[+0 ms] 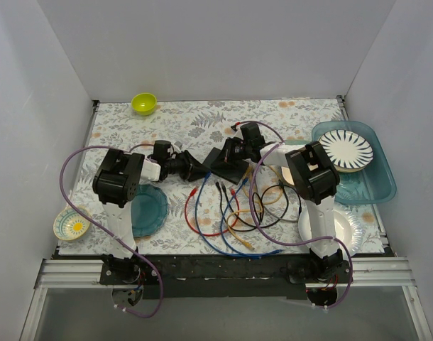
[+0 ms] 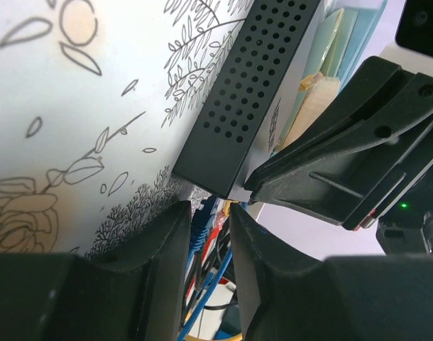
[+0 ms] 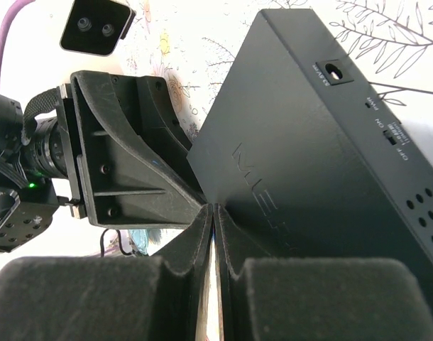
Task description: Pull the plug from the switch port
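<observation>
The switch (image 1: 229, 165) is a flat black box lying at the middle of the table. Its perforated side (image 2: 245, 99) faces the left wrist view, and its lid (image 3: 323, 142) fills the right wrist view. The blue plug (image 2: 199, 231) sits in a port at the box's near edge. My left gripper (image 1: 201, 170) (image 2: 211, 209) has its jaws part open around the blue plug, which lies against the left finger. My right gripper (image 1: 238, 152) (image 3: 215, 212) is shut to a thin slit, its tips against the switch's corner.
Blue, red, yellow and black cables (image 1: 231, 213) loop from the switch toward the near edge. A teal plate (image 1: 147, 209) lies by the left arm and a white plate (image 1: 344, 227) by the right arm. A teal tray (image 1: 376, 181) holds a striped plate (image 1: 346, 149). A green bowl (image 1: 144, 104) stands far left.
</observation>
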Available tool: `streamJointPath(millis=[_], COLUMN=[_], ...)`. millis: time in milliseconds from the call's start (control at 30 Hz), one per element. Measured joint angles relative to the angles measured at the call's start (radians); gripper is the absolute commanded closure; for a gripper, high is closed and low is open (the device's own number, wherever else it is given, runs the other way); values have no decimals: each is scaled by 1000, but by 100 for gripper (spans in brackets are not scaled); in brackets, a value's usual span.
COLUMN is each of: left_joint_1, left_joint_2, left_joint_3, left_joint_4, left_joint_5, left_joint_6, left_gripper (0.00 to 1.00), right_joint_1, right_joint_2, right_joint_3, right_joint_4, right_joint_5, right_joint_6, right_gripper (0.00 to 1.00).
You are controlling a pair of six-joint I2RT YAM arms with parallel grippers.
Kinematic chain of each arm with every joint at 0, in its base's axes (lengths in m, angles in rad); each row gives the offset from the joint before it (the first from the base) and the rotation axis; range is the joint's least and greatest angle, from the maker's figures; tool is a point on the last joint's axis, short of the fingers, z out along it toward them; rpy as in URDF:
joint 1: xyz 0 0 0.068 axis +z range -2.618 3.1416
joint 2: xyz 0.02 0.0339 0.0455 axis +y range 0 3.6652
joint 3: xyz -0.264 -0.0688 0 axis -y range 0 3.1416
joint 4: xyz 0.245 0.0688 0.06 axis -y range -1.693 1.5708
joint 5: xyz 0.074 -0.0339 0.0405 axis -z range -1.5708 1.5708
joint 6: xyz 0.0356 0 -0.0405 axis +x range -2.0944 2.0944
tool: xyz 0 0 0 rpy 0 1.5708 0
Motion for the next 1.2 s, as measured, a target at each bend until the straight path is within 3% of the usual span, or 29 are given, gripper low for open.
streamJointPath(millis=[133, 333, 700, 967, 1200], left_joint_1=[-11, -24, -25, -29, -31], left_joint_2=[-18, -35, -32, -25, -25], left_joint_3=[-13, -13, -6, 25, 32], left_joint_4=[3, -16, -47, -97, -108], left_joint_5=[-37, -73, -82, -80, -82], left_joint_6=[-23, -9, 21, 45, 55], left_gripper=[63, 64, 77, 99, 100], right_joint_1=[0, -1, -1, -1, 0], right_joint_2=[0, 0, 0, 0, -4], right_joint_3=[-2, -7, -14, -14, -19], right_joint_4=[2, 12, 26, 26, 27], right_joint_5=[0, -1, -1, 3, 9], right_joint_6=[1, 6, 20, 22, 21], right_gripper=[88, 89, 89, 88, 88])
